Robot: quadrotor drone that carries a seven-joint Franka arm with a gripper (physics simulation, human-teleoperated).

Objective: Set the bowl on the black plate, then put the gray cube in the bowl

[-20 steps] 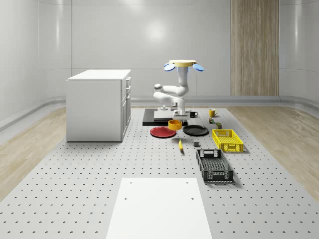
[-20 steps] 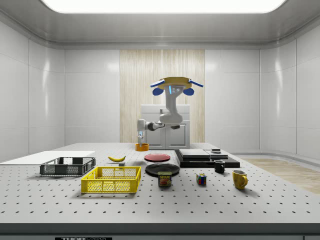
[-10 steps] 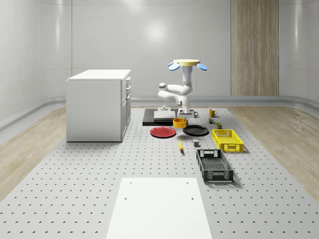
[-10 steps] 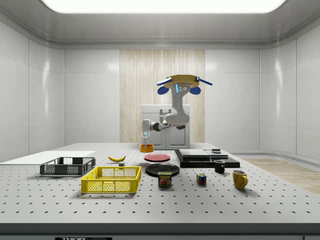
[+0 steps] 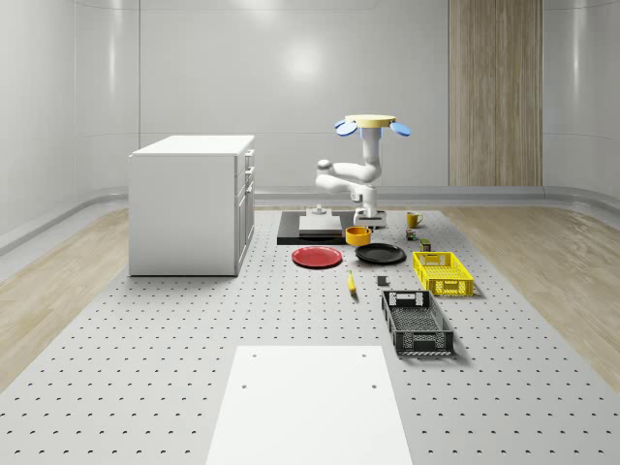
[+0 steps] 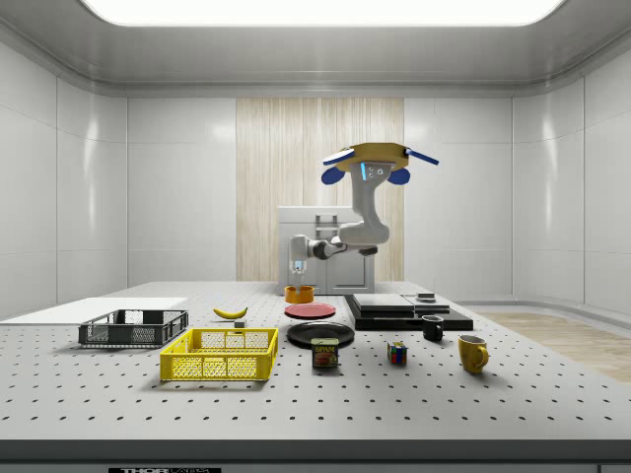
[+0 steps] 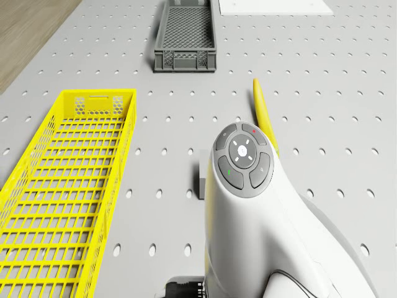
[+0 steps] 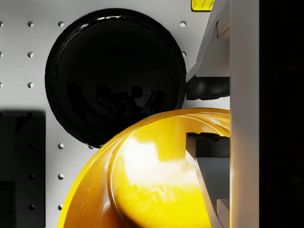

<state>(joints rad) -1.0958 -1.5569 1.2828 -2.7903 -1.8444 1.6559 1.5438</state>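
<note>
**Bowl carried by its rim toward the black plate**

Bowl [image 8: 156, 175] looks rigid, light and glossy, so likely slippery; the rim is the sensible hold. The claw [image 8: 209, 116] is clamped on that rim. The drone [image 5: 371, 123] hovers over the desk [image 5: 194, 368]; the black plate [image 8: 114, 71] lies at the bowl's eleven o'clock.

From my station the black plate [image 8: 114, 71] looks glossy, mirroring dim shapes. The yellow bowl [image 8: 152, 175] shines like glazed ceramic. My arm's [image 7: 267, 223] shell reads as smooth white plastic. The perforated table [image 7: 347, 81] looks matt grey.
</note>
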